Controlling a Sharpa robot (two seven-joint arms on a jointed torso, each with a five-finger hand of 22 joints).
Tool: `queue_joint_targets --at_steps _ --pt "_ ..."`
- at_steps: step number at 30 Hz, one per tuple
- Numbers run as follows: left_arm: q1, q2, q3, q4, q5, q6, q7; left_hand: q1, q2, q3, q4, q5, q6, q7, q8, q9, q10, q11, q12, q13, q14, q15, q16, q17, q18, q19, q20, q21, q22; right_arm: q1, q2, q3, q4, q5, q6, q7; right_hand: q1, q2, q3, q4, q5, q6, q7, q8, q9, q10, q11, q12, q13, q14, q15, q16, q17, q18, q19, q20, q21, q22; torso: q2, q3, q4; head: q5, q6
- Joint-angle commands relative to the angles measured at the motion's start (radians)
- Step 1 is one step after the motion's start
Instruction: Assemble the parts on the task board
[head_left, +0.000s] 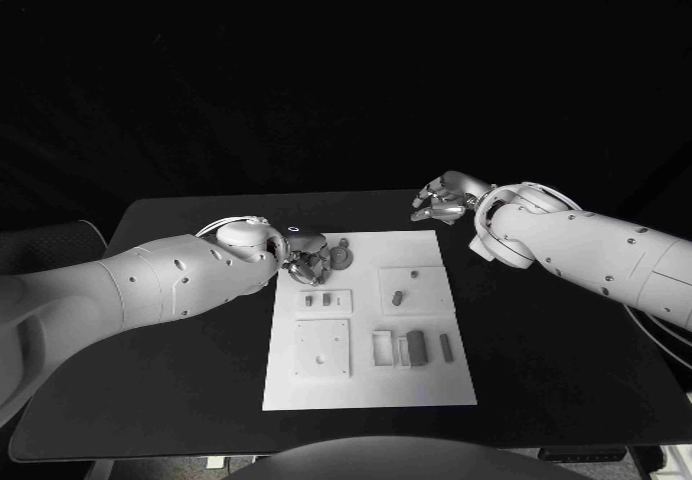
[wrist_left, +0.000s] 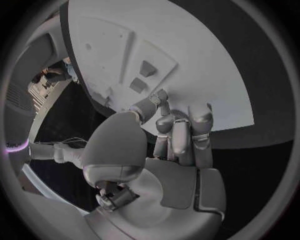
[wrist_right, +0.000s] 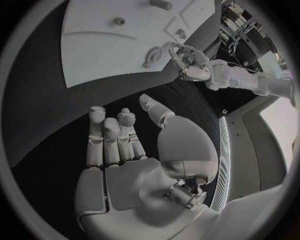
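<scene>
The task board (head_left: 369, 385) lies nearest, mid-surface (head_left: 159, 400), with grey parts (head_left: 415, 346) mostly loose or seated in its recesses. At its far-left corner the left hand (head_left: 306, 262) curls over a round part (head_left: 342, 257); whether it grips, I cannot tell. The right hand (head_left: 444, 200) hovers beyond, fingers loosely apart, empty. Assembly looks barely begun.

the table (head_left: 173, 380) is matt black, smooth, without glare. the task board (head_left: 368, 390) is a flat matt white plate, plastic-looking, with raised square panels. the small parts (head_left: 417, 347) on it look dull grey and smooth. both arms wear smooth white plastic shells with a soft sheen; the left hand (head_left: 306, 262) and right hand (head_left: 440, 201) look like silvery satin metal.
</scene>
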Motion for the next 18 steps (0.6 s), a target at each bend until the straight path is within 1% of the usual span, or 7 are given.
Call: queue_joint_targets --at_steps 1,7,8,9,10,11,18 --pt "-0.004 -0.002 -0.002 -0.003 0.007 -0.016 0.007 0.002 0.012 0.003 0.000 0.003 0.053 0.048 0.004 0.001 0.005 0.002 -0.006 0.001 0.003 0.002 -0.004 0.000 0.088 0.000 0.000 0.005 0.015 0.000 0.000 0.000 0.000 -0.008 0.013 0.006 -0.007 -0.002 0.000 0.007 0.000 0.000 0.007 -0.002 0.000 -0.007 0.004 0.007 -0.001 0.002 -0.007 0.004 -0.001 0.016 0.000 -0.010 0.003 -0.001 0.000 -0.0005 -0.0002 0.000 -0.001" --pt "-0.004 -0.002 -0.002 -0.006 0.012 -0.023 0.008 0.002 0.012 0.003 0.000 0.003 0.053 0.048 0.004 0.001 0.005 0.002 -0.006 0.001 0.003 0.002 -0.004 0.000 0.088 0.000 0.000 0.005 0.015 0.000 0.002 0.000 -0.001 -0.008 0.013 0.006 -0.007 -0.002 0.000 0.007 0.000 0.000 0.007 -0.002 0.000 -0.007 0.004 0.007 -0.001 0.002 -0.007 0.004 -0.001 0.016 0.000 -0.010 0.003 -0.001 0.000 0.0000 0.0000 -0.001 -0.002" --pt "-0.004 -0.003 -0.002 -0.007 0.013 -0.023 0.008 -0.011 -0.028 -0.010 -0.006 0.001 -0.002 0.059 -0.026 -0.012 0.004 0.010 -0.008 0.001 -0.007 0.005 -0.009 -0.018 0.087 -0.001 0.001 0.005 0.015 0.000 0.002 0.000 -0.001 -0.008 0.013 0.006 -0.007 -0.002 0.000 0.007 0.000 0.000 0.007 -0.002 0.000 -0.007 0.004 0.007 -0.001 0.002 -0.007 0.004 -0.001 0.016 0.000 -0.010 0.003 -0.001 0.000 0.0001 0.0001 -0.001 -0.002" --pt "-0.004 -0.003 -0.002 -0.007 0.013 -0.023 0.008 -0.015 -0.042 -0.015 -0.008 0.004 -0.034 0.060 -0.043 -0.019 0.004 0.012 -0.009 0.000 -0.010 0.007 -0.010 -0.023 0.087 -0.001 0.001 0.005 0.015 0.000 0.002 0.000 -0.002 -0.008 0.013 0.006 -0.007 -0.002 0.000 0.007 0.000 0.000 0.007 -0.002 0.000 -0.007 0.004 0.007 -0.001 0.002 -0.007 0.004 -0.001 0.016 0.000 -0.010 0.003 -0.001 0.000 0.0000 -0.0001 -0.001 -0.002" --pt "-0.004 -0.004 -0.002 -0.007 0.013 -0.023 0.008 -0.021 -0.067 -0.023 -0.013 0.009 -0.096 0.062 -0.076 -0.033 0.003 0.016 -0.011 -0.001 -0.015 0.010 -0.013 -0.031 0.087 -0.002 0.001 0.005 0.015 0.000 0.002 0.000 -0.002 -0.008 0.013 0.006 -0.007 -0.002 0.000 0.007 0.000 0.000 0.007 -0.002 0.000 -0.007 0.004 0.007 -0.001 0.002 -0.007 0.004 -0.001 0.016 0.000 -0.010 0.003 -0.001 0.000 0.0000 -0.0001 -0.001 -0.002" --pt "-0.004 -0.005 -0.002 -0.008 0.014 -0.023 0.008 -0.025 -0.086 -0.029 -0.016 0.014 -0.143 0.063 -0.100 -0.043 0.002 0.019 -0.012 -0.002 -0.018 0.013 -0.014 -0.038 0.087 -0.002 0.000 0.004 0.015 0.000 0.002 0.000 -0.002 -0.008 0.013 0.005 -0.007 -0.002 0.000 0.007 0.000 0.000 0.007 -0.002 0.000 -0.007 0.004 0.007 -0.001 0.002 -0.007 0.004 -0.001 0.016 0.000 -0.010 0.003 -0.001 0.000 0.0000 0.0000 -0.001 -0.002" --pt "-0.004 -0.004 -0.002 -0.014 0.014 -0.037 0.013 -0.025 -0.086 -0.029 -0.016 0.014 -0.143 0.063 -0.100 -0.043 0.002 0.019 -0.012 -0.002 -0.018 0.013 -0.014 -0.038 0.087 -0.002 0.000 0.004 0.015 0.000 0.002 0.000 -0.001 -0.008 0.013 0.005 -0.007 -0.002 0.000 0.007 0.000 0.000 0.007 -0.002 0.000 -0.007 0.004 0.007 -0.001 0.002 -0.007 0.004 -0.001 0.016 0.000 -0.010 0.003 -0.001 0.000 -0.0003 0.0000 -0.001 -0.001"
